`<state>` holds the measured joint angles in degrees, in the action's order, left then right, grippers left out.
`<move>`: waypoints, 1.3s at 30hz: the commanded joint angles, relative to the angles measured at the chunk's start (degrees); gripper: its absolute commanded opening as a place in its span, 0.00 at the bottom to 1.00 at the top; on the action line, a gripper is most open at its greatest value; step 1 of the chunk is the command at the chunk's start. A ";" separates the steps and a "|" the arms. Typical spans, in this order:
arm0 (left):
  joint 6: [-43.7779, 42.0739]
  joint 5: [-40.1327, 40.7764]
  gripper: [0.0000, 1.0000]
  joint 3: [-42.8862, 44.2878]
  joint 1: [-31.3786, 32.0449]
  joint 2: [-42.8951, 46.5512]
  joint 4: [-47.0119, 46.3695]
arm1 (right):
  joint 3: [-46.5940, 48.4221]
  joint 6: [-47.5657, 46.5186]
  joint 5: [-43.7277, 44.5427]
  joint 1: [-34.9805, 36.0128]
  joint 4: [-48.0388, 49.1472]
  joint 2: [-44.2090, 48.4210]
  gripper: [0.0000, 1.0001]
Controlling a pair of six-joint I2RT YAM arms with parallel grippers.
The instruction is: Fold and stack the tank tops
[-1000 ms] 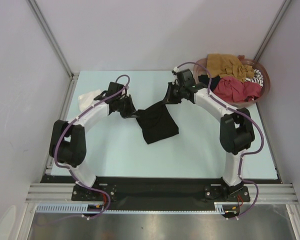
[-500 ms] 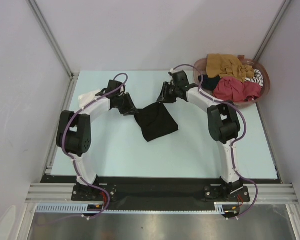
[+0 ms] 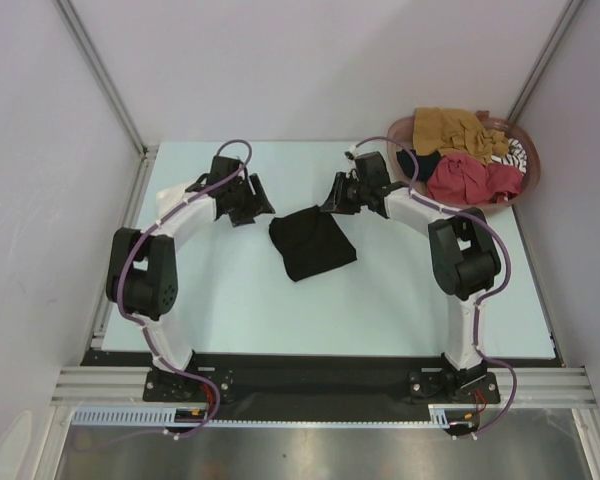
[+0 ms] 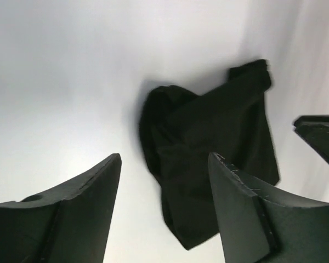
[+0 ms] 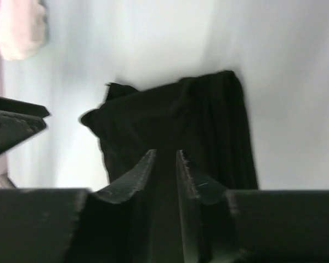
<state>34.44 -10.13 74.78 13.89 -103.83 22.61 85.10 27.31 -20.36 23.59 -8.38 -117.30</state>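
Pale blue worktop, plain grey walls on three sides; round basket at far right. Black tank top lies folded mid-worktop, a skewed near-square, its longer sides running far-left to near-right. Both arms arch inward beyond it. Left tool gapes wide, empty. Right tool stands a slit apart, gripping nothing, just off the cloth's far corner.

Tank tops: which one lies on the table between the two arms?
The black tank top, alone mid-table; the mustard top and red top sit in the basket.
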 commanded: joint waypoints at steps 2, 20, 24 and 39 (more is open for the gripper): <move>-1.66 -3.04 0.60 0.01 3.60 4.08 -5.45 | 0.41 -0.68 -6.70 -0.13 6.71 1.82 0.22; 6.17 -14.57 0.30 -0.77 2.02 -9.54 -19.09 | 9.55 11.45 -14.90 -1.53 17.17 -16.64 0.00; 7.49 -12.73 0.29 -2.27 -0.17 -12.00 -21.91 | 13.07 14.43 -12.61 -2.85 18.40 -20.69 0.00; 4.68 -3.14 0.31 -7.81 -0.62 -2.96 -21.04 | -5.02 9.69 -9.95 -3.20 26.57 -1.64 0.13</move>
<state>42.09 -16.27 67.11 13.02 -112.53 0.67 82.74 39.31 -26.44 20.14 13.47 -126.93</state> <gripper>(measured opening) 0.303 0.131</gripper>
